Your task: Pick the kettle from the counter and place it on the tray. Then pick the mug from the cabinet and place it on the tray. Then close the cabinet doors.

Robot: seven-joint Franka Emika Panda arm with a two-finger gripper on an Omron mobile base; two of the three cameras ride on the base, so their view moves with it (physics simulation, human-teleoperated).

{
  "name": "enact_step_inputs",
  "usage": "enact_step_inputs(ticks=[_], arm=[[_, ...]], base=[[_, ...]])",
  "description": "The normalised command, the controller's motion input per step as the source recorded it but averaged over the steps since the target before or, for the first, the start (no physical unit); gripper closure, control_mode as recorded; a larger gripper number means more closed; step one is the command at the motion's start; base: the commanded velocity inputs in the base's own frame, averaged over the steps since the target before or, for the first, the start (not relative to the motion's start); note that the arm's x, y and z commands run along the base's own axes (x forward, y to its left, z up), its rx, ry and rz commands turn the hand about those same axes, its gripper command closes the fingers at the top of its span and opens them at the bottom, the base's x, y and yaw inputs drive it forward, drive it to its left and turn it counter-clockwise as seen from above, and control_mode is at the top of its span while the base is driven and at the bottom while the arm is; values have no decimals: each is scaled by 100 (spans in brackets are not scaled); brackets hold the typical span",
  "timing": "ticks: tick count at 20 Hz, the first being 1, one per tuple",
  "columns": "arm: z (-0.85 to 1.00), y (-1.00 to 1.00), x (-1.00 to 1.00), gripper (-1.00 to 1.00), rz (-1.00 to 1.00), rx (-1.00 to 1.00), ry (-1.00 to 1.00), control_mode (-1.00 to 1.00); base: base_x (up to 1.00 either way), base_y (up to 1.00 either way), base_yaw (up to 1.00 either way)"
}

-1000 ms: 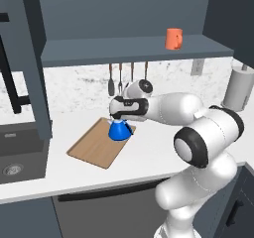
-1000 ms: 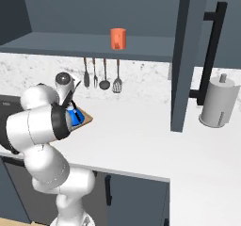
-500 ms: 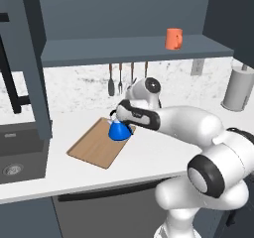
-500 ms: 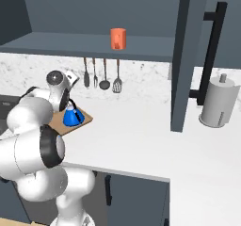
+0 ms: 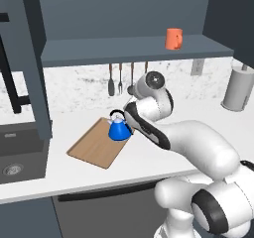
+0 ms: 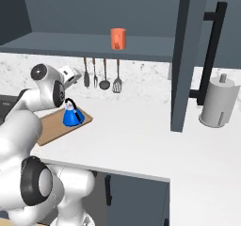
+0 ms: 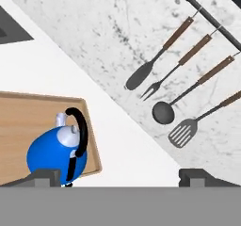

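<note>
On the white counter the flat wooden tray carries the blue cone-shaped kettle at its far right corner (black arched handle upright), with the gripper above it, jaws spread wide and empty. Behind hang a spatula, fork, ladle and slotted turner on a dark rail. The orange mug stands on the grey cabinet shelf, and a grey canister is far right.
</note>
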Motion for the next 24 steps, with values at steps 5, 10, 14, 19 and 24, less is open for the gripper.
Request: enact_step_inputs(ticks=[5, 10, 14, 19, 24], arm=[[60, -55, -33, -100, -26, 8, 4, -100], [24, -82, -36, -100, -27, 20, -1, -100], [32, -79, -33, -100, -22, 31, -5, -100], [73, -61, -13, -100, -16, 23, 0, -100], [68, -35, -2, -100, -8, 17, -5, -100]], base=[[0, 0, 0], [0, 0, 0], [0, 0, 0], [0, 0, 0], [0, 0, 0]])
